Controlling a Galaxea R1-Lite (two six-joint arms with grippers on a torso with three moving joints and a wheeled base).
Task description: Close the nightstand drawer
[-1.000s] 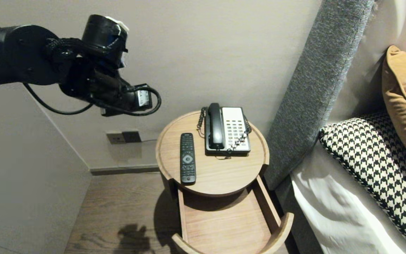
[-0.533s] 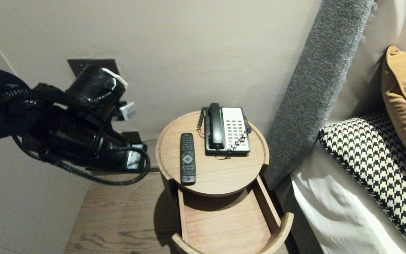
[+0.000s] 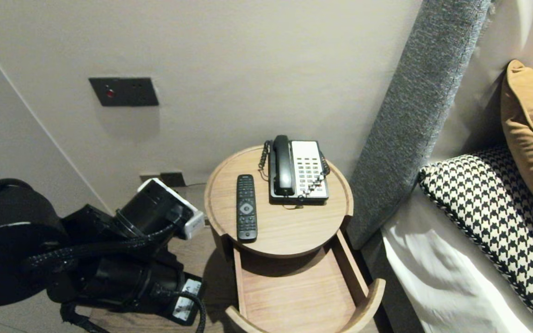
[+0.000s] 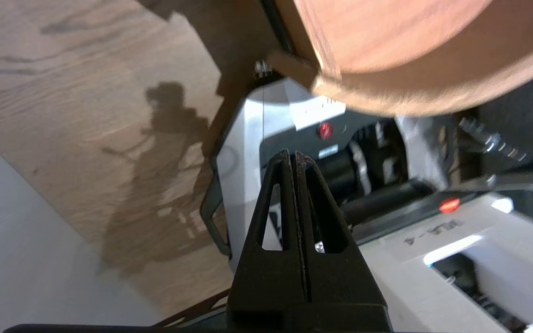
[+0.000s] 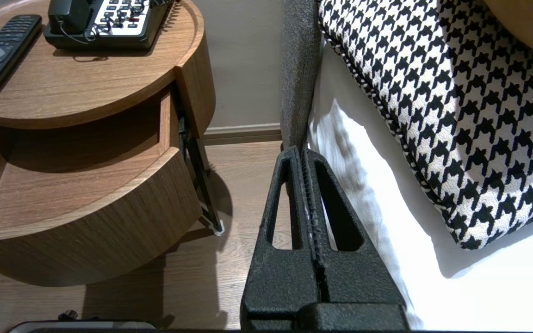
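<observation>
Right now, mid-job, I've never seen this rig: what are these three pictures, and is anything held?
This is a two-armed robot with pincer grippers. The head view looks down on a round bedside table bearing a remote and a telephone, its drawer pulled open below. The left arm hangs low beside the table. The other two cameras sit on the wrists, behind the fingers. The left gripper is shut on nothing, near the drawer's front, facing the floor and the robot's own base. The right gripper, parked, is shut and holds nothing; its camera sees the drawer and the houndstooth pillow.
</observation>
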